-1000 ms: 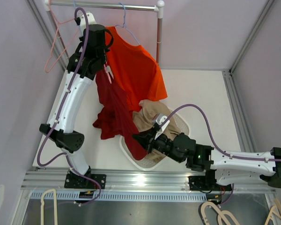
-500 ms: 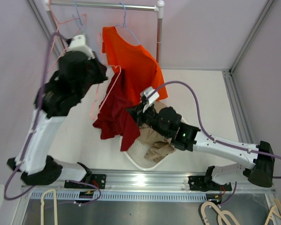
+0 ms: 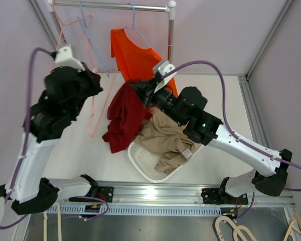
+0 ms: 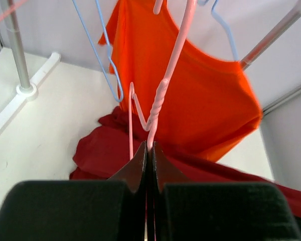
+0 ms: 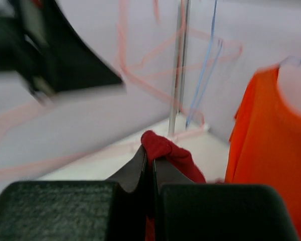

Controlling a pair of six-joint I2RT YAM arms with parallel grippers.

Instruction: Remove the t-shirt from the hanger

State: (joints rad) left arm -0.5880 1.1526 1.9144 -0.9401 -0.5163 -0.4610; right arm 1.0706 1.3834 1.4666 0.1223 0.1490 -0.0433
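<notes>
The dark red t-shirt hangs in a bunch over the table. My right gripper is shut on its top fold, and the pinched fold shows in the right wrist view at the gripper. My left gripper is shut on a pink wire hanger that hangs bare just left of the shirt. In the left wrist view the gripper clamps the hanger's twisted neck, with the red shirt below it.
An orange t-shirt hangs on a blue hanger from the rail at the back. Bare blue and pink hangers hang beside it. A white basket holds a tan garment.
My right gripper has lifted the red shirt up and toward the back. My left arm has swung left with the pink hanger, which now hangs clear of the shirt.
</notes>
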